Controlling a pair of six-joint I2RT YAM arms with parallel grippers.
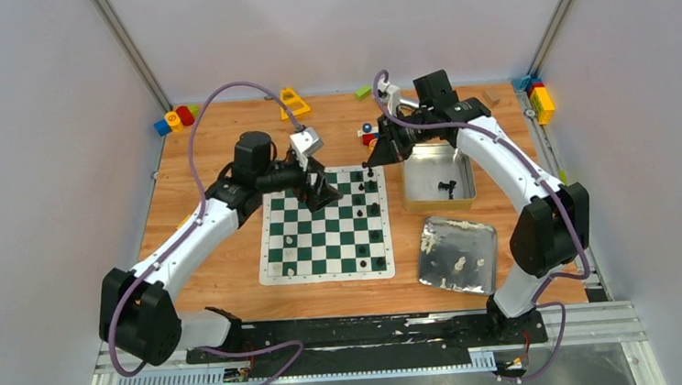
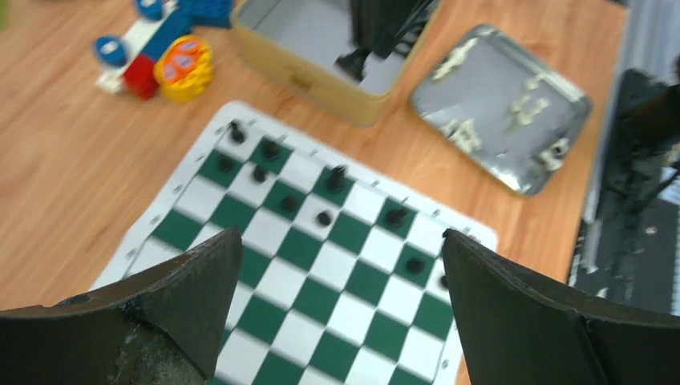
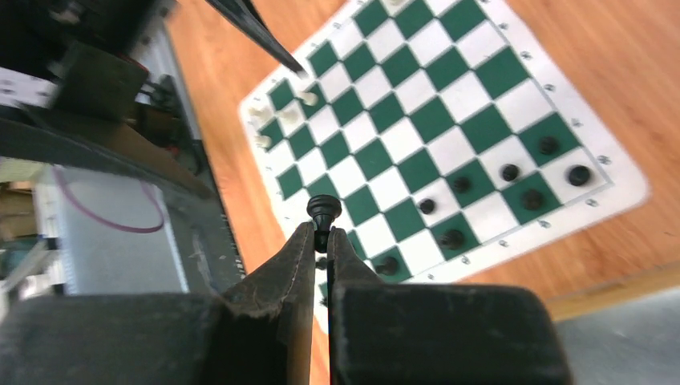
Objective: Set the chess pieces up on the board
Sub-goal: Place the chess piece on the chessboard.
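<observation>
Nearest the lens in the left wrist view, the left gripper (image 2: 341,241) spreads its 2 fingers (image 2: 168,309) wide across the bottom of the frame, holding nothing, above the board (image 2: 265,233). The board's upper squares are crowded with black pieces (image 2: 338,176). The tin (image 2: 305,80) sits at top centre, and the lid (image 2: 489,92) at upper right carries cream pieces (image 2: 523,106). In the right wrist view the right gripper (image 3: 321,237), at lower centre, is pinched narrow on 1 held piece (image 3: 324,210), gripped just under its head, over the board's lower-left edge. A few cream pieces stand in the board's upper-left corner. In the top view both grippers meet near the board's upper edge at frame centre, the left over the squares, the right at the upper-right corner beside the tin. The likely trouble is that so thin a pinch may let the held piece swivel or slip as it comes down. The crowded squares also leave little room, so a finger could topple a neighbour, and the 2 grippers look close enough to clash. Only the right wrist view shows the grip itself, the left wrist view shows the lid's cream pieces most clearly, and only the top view shows how near the grippers are.
</observation>
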